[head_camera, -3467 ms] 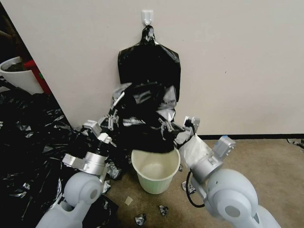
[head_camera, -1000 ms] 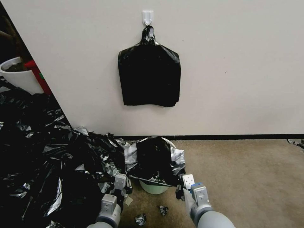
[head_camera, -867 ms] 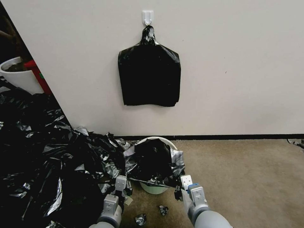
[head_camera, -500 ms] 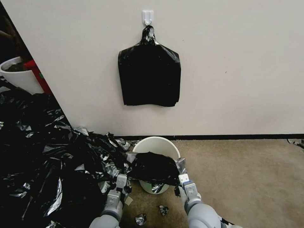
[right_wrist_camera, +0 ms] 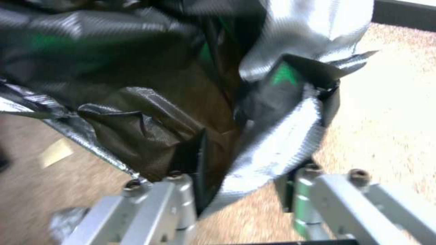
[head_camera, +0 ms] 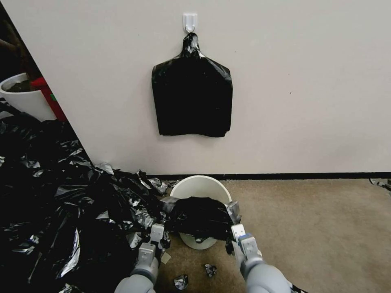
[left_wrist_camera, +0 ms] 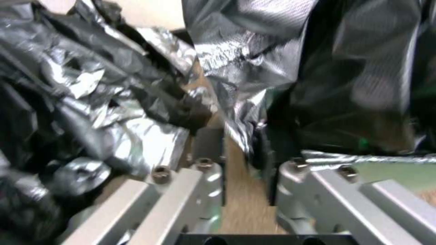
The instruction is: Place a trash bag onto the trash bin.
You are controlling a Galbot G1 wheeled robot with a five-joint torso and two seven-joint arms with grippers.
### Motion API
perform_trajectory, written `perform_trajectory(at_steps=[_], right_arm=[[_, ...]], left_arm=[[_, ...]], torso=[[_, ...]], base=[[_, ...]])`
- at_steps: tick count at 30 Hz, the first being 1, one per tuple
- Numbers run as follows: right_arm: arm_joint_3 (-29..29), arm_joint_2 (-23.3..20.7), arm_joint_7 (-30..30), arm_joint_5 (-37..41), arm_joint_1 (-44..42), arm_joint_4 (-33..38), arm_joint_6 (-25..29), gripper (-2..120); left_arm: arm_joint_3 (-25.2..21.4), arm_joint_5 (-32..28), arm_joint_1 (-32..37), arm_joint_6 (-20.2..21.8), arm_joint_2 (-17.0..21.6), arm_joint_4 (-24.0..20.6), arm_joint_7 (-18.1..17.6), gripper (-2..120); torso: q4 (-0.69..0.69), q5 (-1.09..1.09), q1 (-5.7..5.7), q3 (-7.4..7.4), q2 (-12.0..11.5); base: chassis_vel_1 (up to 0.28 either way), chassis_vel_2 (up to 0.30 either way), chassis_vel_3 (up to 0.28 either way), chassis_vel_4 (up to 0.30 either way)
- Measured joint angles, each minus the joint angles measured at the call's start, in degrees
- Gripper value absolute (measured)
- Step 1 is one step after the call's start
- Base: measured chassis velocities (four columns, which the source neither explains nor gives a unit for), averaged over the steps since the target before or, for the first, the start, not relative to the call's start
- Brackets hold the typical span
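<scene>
The trash bin [head_camera: 199, 180] stands on the carpet by the wall, upright with its mouth facing up. The glossy black trash bag [head_camera: 201, 217] lies over the near half of its rim, and the far rim and inner wall are bare. My left gripper [head_camera: 159, 238] sits low at the bag's left edge. In the left wrist view, the left gripper [left_wrist_camera: 243, 143] is open, with a silvery fold of the trash bag [left_wrist_camera: 254, 68] hanging into the gap. My right gripper [head_camera: 234, 240] sits at the bag's right edge. In the right wrist view, the right gripper [right_wrist_camera: 245, 163] is open around loose folds of the trash bag [right_wrist_camera: 150, 102].
A flat black bundle [head_camera: 191, 101] hangs from a wall hook above the bin. A big heap of black plastic [head_camera: 61, 211] covers the floor to the left. A white planter [head_camera: 20, 99] stands far left. Small scraps [head_camera: 209, 269] lie on the carpet [head_camera: 317, 228], which is open to the right.
The bag came down from above the bin onto it as both arms drew low and back. In the last second it slid off the far rim, baring it.
</scene>
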Motion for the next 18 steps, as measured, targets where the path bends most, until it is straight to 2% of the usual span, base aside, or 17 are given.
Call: perform_trajectory(at_steps=[1, 2, 3, 6, 7, 8, 10, 11, 12, 14, 15, 16, 18], right_arm=[[0.5, -1.9, 0.3, 0.3, -2.3, 2.7, 0.6, 39], [1.0, -5.0, 1.6, 0.2, -6.0, 7.6, 2.0, 54], [1.0, -5.0, 1.6, 0.2, -6.0, 7.6, 2.0, 54], [1.1, -5.6, 2.4, 0.2, -7.0, 10.3, 2.4, 68], [1.1, -5.5, 2.7, 0.2, -7.1, 10.9, 2.6, 73], [1.1, -5.5, 2.7, 0.2, -7.1, 10.9, 2.6, 73], [0.8, -5.2, 3.0, -0.2, -7.0, 11.0, 3.4, 83], [0.6, -4.9, 3.0, -1.5, -7.0, 11.0, 5.4, 88], [0.6, -4.9, 3.0, -1.5, -7.0, 11.0, 5.4, 88], [0.3, -4.4, 2.0, -5.6, -7.4, 10.4, 12.6, 97], [0.4, -4.4, 1.2, -6.9, -7.7, 10.0, 15.8, 99], [0.4, -4.4, 1.2, -6.9, -7.7, 10.0, 15.8, 99], [0.6, -4.3, -0.7, -9.3, -8.1, 8.8, 22.0, 100]], left_arm=[[-0.5, -0.9, 1.3, 1.4, 1.0, -2.1, -0.3, 27], [-1.7, -1.4, 4.3, 5.3, 2.8, -6.7, -1.4, 40], [-1.7, -1.4, 4.3, 5.3, 2.8, -6.7, -1.4, 40], [-2.5, -1.4, 6.1, 6.7, 3.4, -9.2, -1.8, 53], [-2.8, -1.3, 6.6, 6.3, 3.3, -9.7, -1.8, 60], [-2.8, -1.3, 6.6, 6.3, 3.3, -9.7, -1.8, 60], [-3.2, -1.2, 7.0, 4.2, 2.9, -9.8, -1.4, 69], [-3.4, -1.0, 7.3, 2.8, 2.5, -10.0, -0.8, 75], [-3.4, -1.0, 7.3, 2.8, 2.5, -10.0, -0.8, 75], [-3.7, -0.3, 8.1, 0.2, 1.9, -11.0, 0.2, 85], [-3.7, -0.2, 8.4, -0.5, 1.7, -11.6, 0.5, 88], [-3.7, -0.2, 8.4, -0.5, 1.7, -11.6, 0.5, 88], [-3.4, 0.2, 9.0, -1.7, 1.4, -12.5, 0.8, 97]], torso=[[0.00, 0.00, 0.00, 0.00, 0.0], [0.00, 0.00, 0.00, 0.00, 0.0], [0.00, 0.00, 0.00, 0.00, 0.0], [0.01, 0.00, 0.00, 0.00, 0.0], [0.00, 0.00, 0.00, 0.00, 0.0], [0.00, 0.00, 0.00, 0.00, 0.0], [0.00, 0.00, 0.00, 0.00, 0.0], [0.00, -0.01, 0.00, 0.00, 0.0], [0.00, -0.01, 0.00, 0.00, 0.0], [0.00, 0.00, 0.00, 0.00, 0.0], [0.00, 0.00, 0.00, 0.00, 0.0], [0.00, 0.00, 0.00, 0.00, 0.0], [0.01, 0.00, 0.00, 0.00, 0.0]], base=[[0.000, 0.000, 0.000, 0.000], [0.000, 0.000, 0.000, 0.000], [0.000, 0.000, 0.000, 0.000], [0.000, 0.000, 0.000, 0.000], [0.000, 0.000, 0.000, 0.000], [0.000, 0.000, 0.000, 0.000], [0.000, 0.000, 0.000, 0.000], [0.000, 0.000, 0.000, 0.000], [0.000, 0.000, 0.000, 0.000], [0.000, 0.000, 0.000, 0.000], [0.000, 0.000, 0.000, 0.000], [0.000, 0.000, 0.000, 0.000], [0.000, 0.000, 0.000, 0.000]])
